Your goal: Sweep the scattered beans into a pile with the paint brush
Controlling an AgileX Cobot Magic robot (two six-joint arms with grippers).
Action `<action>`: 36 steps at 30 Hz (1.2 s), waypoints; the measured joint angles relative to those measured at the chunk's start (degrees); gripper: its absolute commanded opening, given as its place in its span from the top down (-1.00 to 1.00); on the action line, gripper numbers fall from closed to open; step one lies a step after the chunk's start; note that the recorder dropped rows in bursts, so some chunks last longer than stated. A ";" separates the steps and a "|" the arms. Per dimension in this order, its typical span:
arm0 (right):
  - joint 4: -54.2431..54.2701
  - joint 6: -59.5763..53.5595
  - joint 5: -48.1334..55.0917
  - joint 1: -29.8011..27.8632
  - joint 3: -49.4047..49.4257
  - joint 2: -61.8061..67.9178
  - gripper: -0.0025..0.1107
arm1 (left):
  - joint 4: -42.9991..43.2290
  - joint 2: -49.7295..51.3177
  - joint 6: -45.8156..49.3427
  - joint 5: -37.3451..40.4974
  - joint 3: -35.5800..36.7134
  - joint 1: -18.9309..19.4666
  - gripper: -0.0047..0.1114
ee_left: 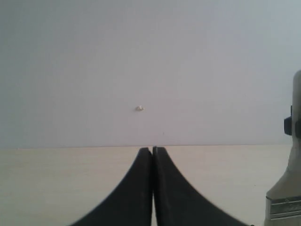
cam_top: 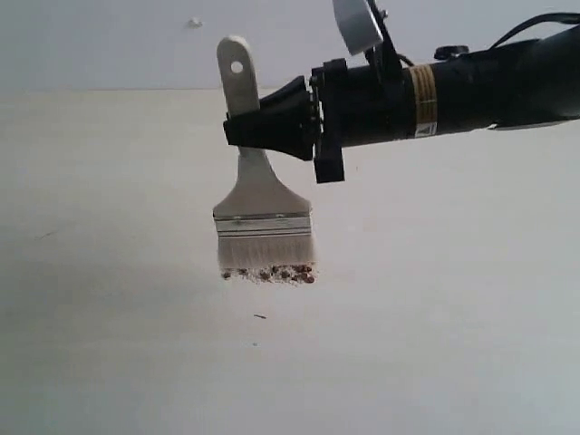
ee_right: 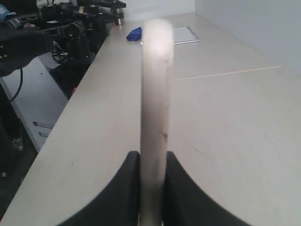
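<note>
Paint brush [cam_top: 263,204] hanging above the beans [cam_top: 272,273]
My right fingers [cam_top: 276,122] are pinching the handle halfway up so the bristles hang straight down clear of the surface [cam_top: 435,344], above the beans, which sit bunched in a narrow pile [cam_top: 288,274] below the tips. Left fingers [ee_left: 136,188] are pressed together, holding nothing, parked near the brush.

Exterior camera, low and near, faces the wall [cam_top: 109,45] across the desk [cam_top: 109,227] with the paint brush [cam_top: 263,195] broadside; left wrist camera faces that wall over the left pincer [ee_left: 153,150], paint brush at frame edge; right wrist camera, close, sees the paint brush edge-on along the desk.
</note>
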 measured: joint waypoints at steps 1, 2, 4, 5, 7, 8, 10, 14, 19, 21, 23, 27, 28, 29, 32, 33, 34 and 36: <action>0.79 1.50 2.41 1.01 0.00 -1.19 0.96 | 0.00 0.00 0.00 0.00 0.00 0.00 0.92; 1.65 2.43 5.73 2.48 0.00 -1.99 0.96 | 0.00 0.00 0.00 0.00 0.00 0.00 0.92; 6.21 2.72 13.68 6.52 0.41 -3.08 0.96 | 0.00 0.00 0.00 0.00 0.00 0.00 0.92; 9.09 1.99 16.78 8.37 0.88 -3.24 0.96 | 0.00 0.00 0.00 0.00 0.00 0.00 0.92; 19.16 -2.48 23.24 13.06 1.76 -2.91 0.96 | 0.00 0.00 0.00 0.00 0.00 0.00 0.92; 30.62 -9.93 26.47 16.87 2.27 -1.97 0.96 | 0.00 0.00 0.00 0.00 0.00 0.00 0.92; 51.12 -21.27 28.47 21.79 2.40 0.07 0.96 | 0.00 0.00 0.00 0.00 0.00 0.00 0.92; 81.79 -39.07 29.05 28.40 2.40 3.72 0.96 | 0.00 0.00 0.00 0.00 0.00 0.00 0.92; 117.41 -63.16 29.96 34.39 2.40 5.48 0.96 | 0.00 0.00 0.00 0.00 0.00 0.00 0.92; 125.70 -71.55 29.85 35.82 2.40 5.48 0.96 | 0.00 0.00 0.00 0.00 0.00 0.00 0.92; 130.03 -76.21 29.76 36.32 2.40 5.59 0.96 | 0.00 0.00 0.00 0.00 0.00 0.00 0.92; 137.98 -81.67 27.25 36.44 2.40 6.77 0.96 | 0.00 0.00 0.00 0.00 0.00 0.00 0.92; 140.36 -83.37 26.67 36.44 2.40 6.77 0.96 | 0.00 0.00 0.00 0.00 0.00 0.00 0.92; 142.74 -84.93 25.93 36.44 2.40 6.77 0.96 | 0.00 0.00 0.00 0.00 0.00 0.00 0.92; 146.71 -87.77 23.64 36.44 2.40 6.77 0.96 | 0.00 0.00 0.00 0.00 0.00 0.00 0.92; 147.13 -88.30 23.36 36.44 2.40 6.77 0.96 | 0.00 0.00 0.00 0.00 0.00 0.00 0.92; 147.26 -88.67 23.27 36.44 2.40 6.77 0.96 | 0.00 0.00 0.00 0.00 0.00 0.00 0.92; 147.26 -88.88 23.57 36.44 2.40 6.25 0.96 | 0.00 0.00 0.00 0.00 0.00 0.00 0.92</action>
